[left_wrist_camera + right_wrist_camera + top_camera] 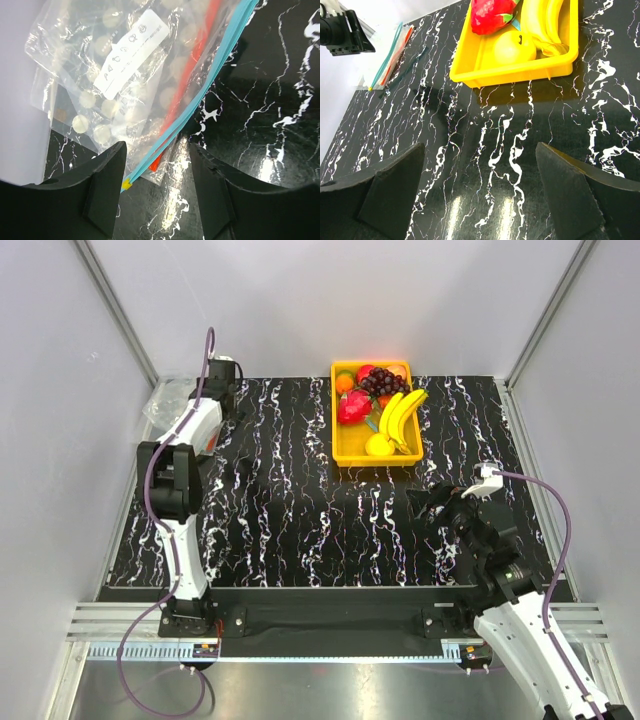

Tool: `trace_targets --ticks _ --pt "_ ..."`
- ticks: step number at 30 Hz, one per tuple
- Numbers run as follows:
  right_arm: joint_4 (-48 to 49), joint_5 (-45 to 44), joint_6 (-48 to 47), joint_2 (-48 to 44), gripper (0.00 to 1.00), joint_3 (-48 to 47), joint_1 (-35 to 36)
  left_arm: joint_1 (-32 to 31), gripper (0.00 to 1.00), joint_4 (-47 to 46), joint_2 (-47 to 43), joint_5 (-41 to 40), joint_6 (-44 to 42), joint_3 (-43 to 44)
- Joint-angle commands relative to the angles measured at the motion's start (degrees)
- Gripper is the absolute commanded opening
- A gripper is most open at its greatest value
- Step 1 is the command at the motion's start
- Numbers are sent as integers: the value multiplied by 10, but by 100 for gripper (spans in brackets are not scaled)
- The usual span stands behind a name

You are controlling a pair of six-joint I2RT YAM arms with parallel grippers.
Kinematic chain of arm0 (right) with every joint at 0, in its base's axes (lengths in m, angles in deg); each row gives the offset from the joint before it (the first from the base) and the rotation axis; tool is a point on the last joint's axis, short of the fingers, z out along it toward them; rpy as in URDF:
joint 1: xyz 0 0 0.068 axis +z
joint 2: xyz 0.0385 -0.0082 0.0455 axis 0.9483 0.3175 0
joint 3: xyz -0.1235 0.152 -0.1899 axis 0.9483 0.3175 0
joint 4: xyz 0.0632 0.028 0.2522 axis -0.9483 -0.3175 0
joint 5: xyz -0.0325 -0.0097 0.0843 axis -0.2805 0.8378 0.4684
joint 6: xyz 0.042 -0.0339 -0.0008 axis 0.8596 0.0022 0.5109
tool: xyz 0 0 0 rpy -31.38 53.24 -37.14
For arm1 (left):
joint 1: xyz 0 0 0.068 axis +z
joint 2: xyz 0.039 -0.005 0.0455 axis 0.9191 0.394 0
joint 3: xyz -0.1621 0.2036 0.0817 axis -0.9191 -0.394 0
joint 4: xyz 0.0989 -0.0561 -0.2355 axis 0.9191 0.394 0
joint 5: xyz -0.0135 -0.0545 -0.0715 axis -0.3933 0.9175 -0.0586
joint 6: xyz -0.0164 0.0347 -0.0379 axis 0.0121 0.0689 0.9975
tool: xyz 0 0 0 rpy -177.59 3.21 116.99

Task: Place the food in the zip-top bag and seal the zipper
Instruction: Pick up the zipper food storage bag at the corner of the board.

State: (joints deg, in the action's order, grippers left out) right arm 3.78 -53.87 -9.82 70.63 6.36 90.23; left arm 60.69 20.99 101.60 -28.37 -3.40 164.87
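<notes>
We find the left gripper at the table's far left corner, low over 2 overlapping plastic bags. Its fingers stand apart and clamp nothing. The zipper runs slantwise into the gap between them, closer to the left-hand finger in the wrist view, and we cannot tell whether it touches that finger. A small yellow tab marks the zipper's near end.

The bag lies crumpled on the table and overlaps the dotted bag, whose red strip lies just beside the zipper. We cannot tell which bag is on top. A white label shows on the plastic.

The right gripper hovers over bare table at the near right, fingers spread wide, holding nothing.

All the food sits in the yellow tray at the far edge, a little right of centre — well apart from the bag. In it we see:
- bananas along the right side
- lemon at the near end, touching the bananas
- grapes at the far end
- round fruit just beside the grapes
- red fruit on the left
</notes>
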Motion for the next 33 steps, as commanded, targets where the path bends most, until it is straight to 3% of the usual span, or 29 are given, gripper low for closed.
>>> trace_targets --ticks 1,7,9,11,15,22,28,33 --pt "21 4 2 -4 100 0 1 4 57 -9 7 36 -17 19" --pt "20 3 3 -5 100 0 2 14 54 0 25 55 -12 16" --pt "20 3 4 -3 100 0 1 15 61 -1 24 78 -18 12" --pt "23 5 3 2 100 -1 2 15 74 -5 24 86 -25 1" --pt "25 10 3 7 100 -1 1 21 77 1 45 70 -34 12" --pt "23 16 6 -1 100 3 2 42 60 14 85 62 -34 42" --pt "26 25 9 0 100 6 1 52 15 15 96 40 -35 54" --pt "31 29 7 10 100 6 2 46 13 -4 43 43 -22 32"
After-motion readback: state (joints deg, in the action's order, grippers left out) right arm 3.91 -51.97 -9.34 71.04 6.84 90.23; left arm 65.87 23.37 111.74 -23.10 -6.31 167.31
